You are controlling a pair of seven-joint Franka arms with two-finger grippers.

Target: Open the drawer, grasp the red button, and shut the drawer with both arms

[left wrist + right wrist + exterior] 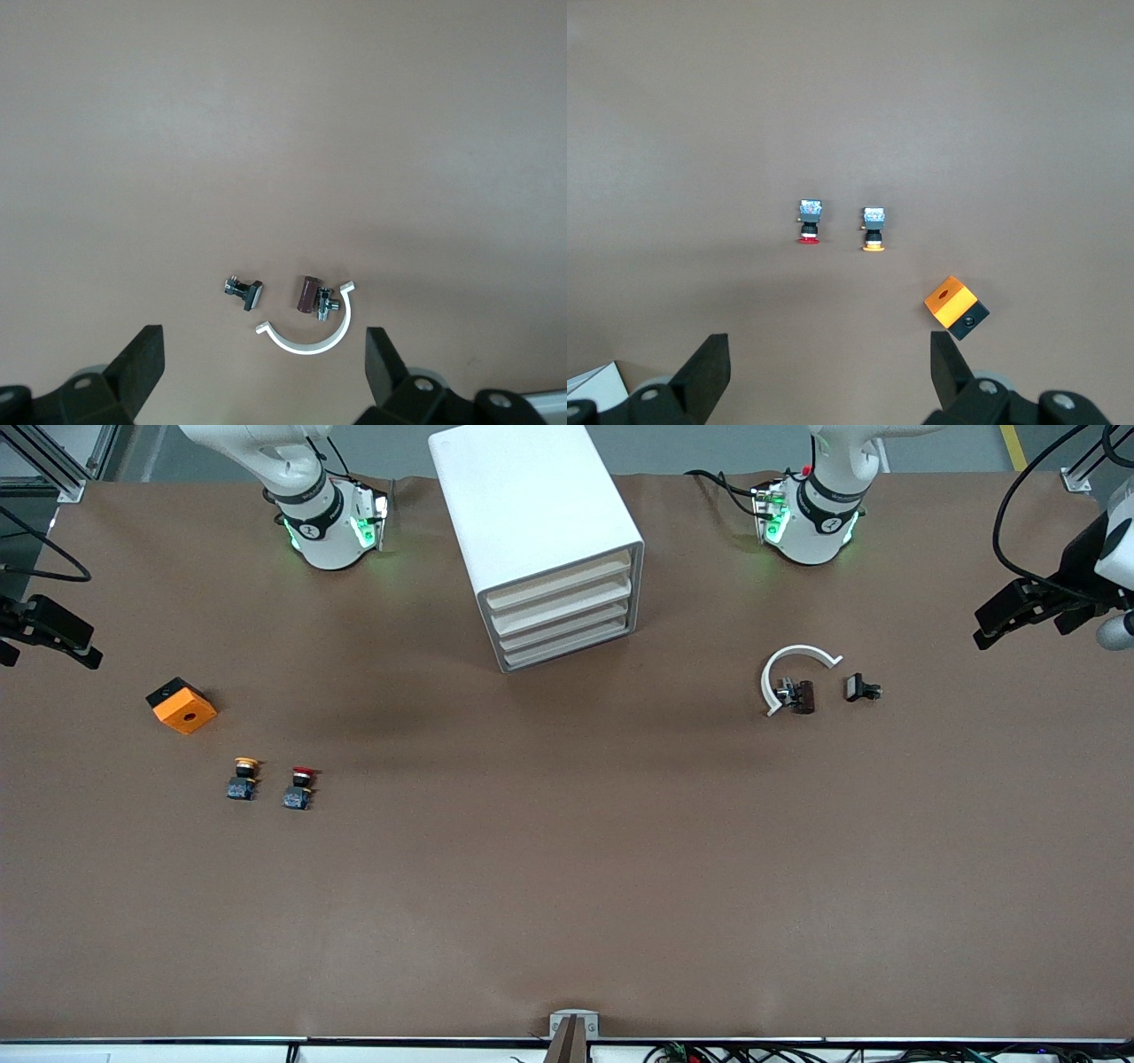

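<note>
**Twin buttons, shut drawers: risks before the first move**

Brown table surface [567, 886], bare across the lower half of the front view. Lower left of frame: the red-capped button [299, 786] lies on its side, cap toward the robots, blue body toward the camera; long axis runs roughly up-down in frame. Just beside it, apart, the orange-yellow-capped button [244, 778] lies the same way. Likely slip: gripping the wrong twin, or nudging it on approach. Mid left, an orange block [182, 706]. Mid right, a white clip [791, 673] with small dark parts. Top centre, the drawer unit [549, 540], all drawers shut; a poor pull could drag it. Right gripper [828, 376] and left gripper [263, 370] both spread wide, empty, waiting at frame edges.
</note>
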